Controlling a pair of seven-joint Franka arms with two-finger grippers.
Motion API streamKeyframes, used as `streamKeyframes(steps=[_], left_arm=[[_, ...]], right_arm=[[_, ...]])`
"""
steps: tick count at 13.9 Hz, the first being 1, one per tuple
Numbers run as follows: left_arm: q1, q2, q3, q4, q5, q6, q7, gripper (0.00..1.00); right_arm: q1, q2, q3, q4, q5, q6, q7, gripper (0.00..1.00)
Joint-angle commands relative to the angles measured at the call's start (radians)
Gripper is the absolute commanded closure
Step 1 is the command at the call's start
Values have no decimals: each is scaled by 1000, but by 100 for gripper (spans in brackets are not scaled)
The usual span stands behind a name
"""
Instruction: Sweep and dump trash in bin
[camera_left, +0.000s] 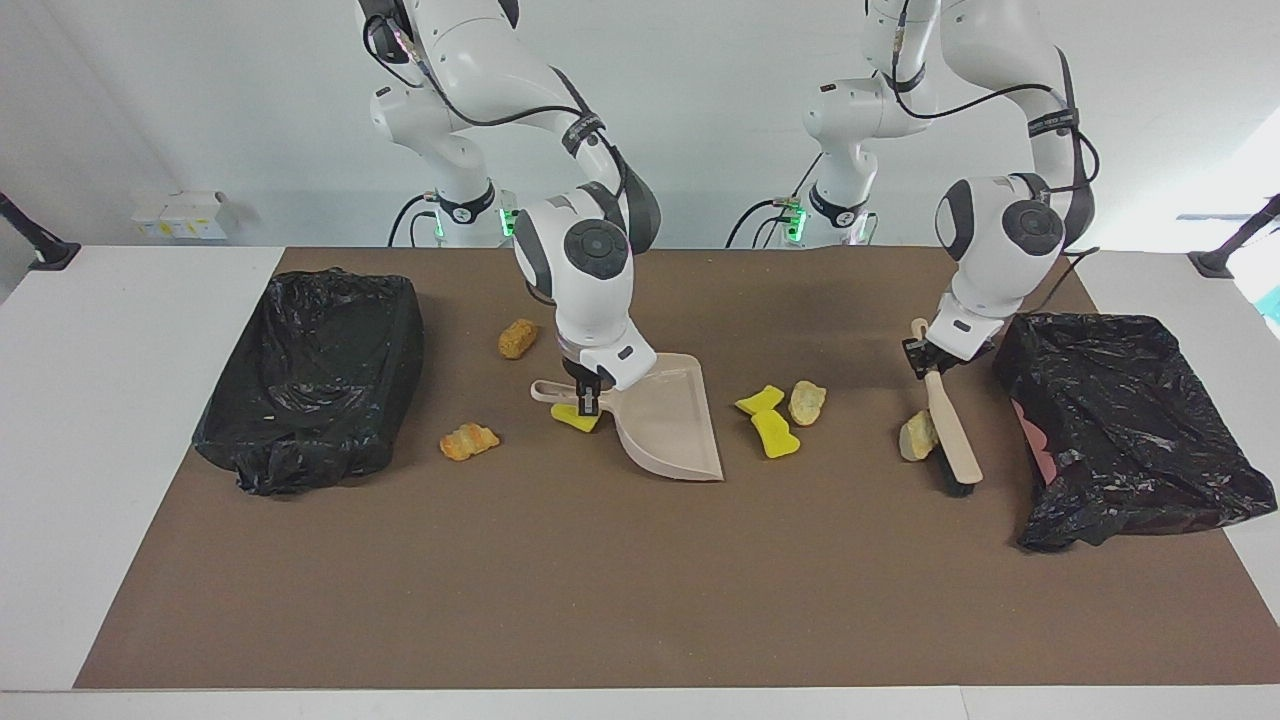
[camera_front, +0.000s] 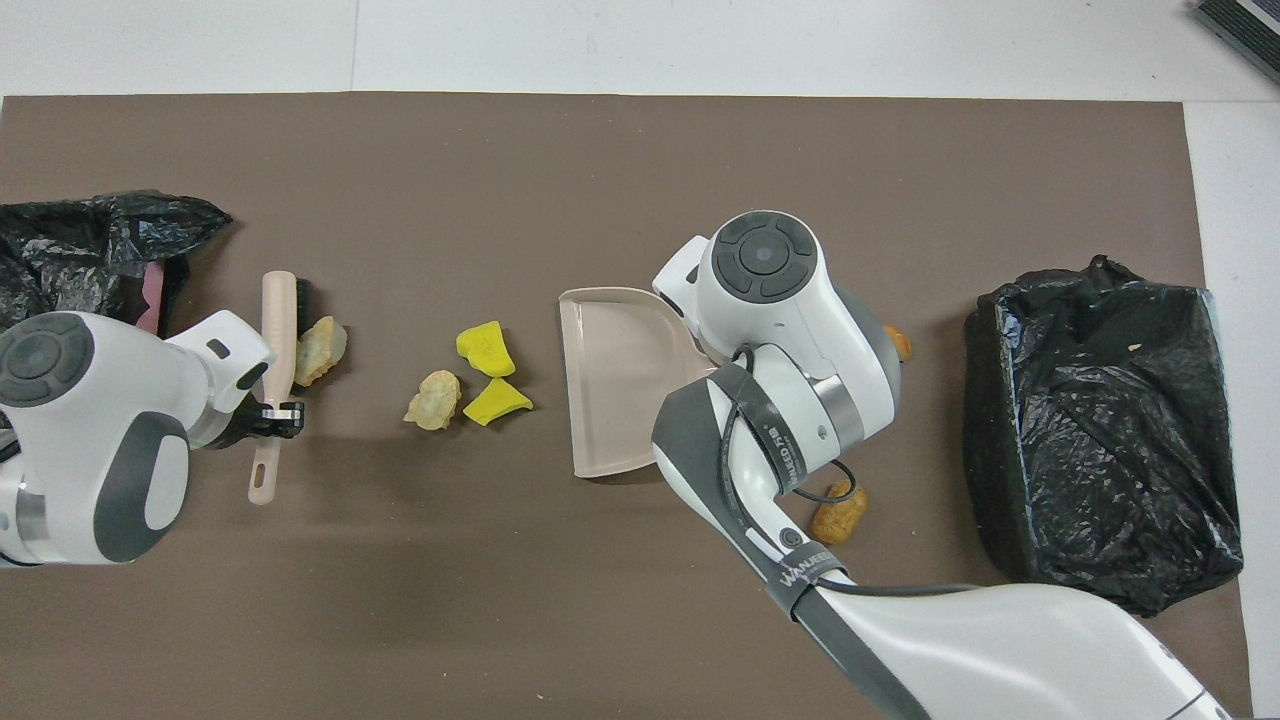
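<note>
Holding the brush (camera_left: 948, 428) by its handle, the left gripper (camera_left: 925, 357) is squeezed shut on it. The brush bristles touch the brown mat (camera_left: 600, 600), and a beige lump (camera_left: 917, 436) sits right against them, at about 9 o'clock from the brush in the facing view. At 3 o'clock from the brush is a bin lined with a black bag (camera_left: 1130, 420).

The right gripper (camera_left: 588, 395) is pinched tight on the handle of the beige dustpan (camera_left: 670, 425), which is tipped on its edge on the mat. A yellow lump (camera_left: 575, 418) lies under the handle. At 3 o'clock from the pan are two yellow lumps (camera_left: 768, 420) and a beige one (camera_left: 806, 401). At 9 o'clock are two orange-brown lumps (camera_left: 468, 440) and another black bin (camera_left: 315, 370).
</note>
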Motion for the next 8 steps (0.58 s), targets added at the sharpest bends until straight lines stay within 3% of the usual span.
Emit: streamKeyframes(steps=[1, 3, 8], left_arm=[[-120, -46, 13, -59, -95, 28, -17, 100], [-205, -71, 13, -102, -161, 73, -52, 100], [-426, -8, 12, -94, -253, 195, -210, 100]], right_arm=[[-7, -36, 11, -41, 0, 14, -22, 100], [-4, -36, 11, -42, 23, 22, -8, 100], [1, -33, 17, -42, 45, 43, 57, 100]])
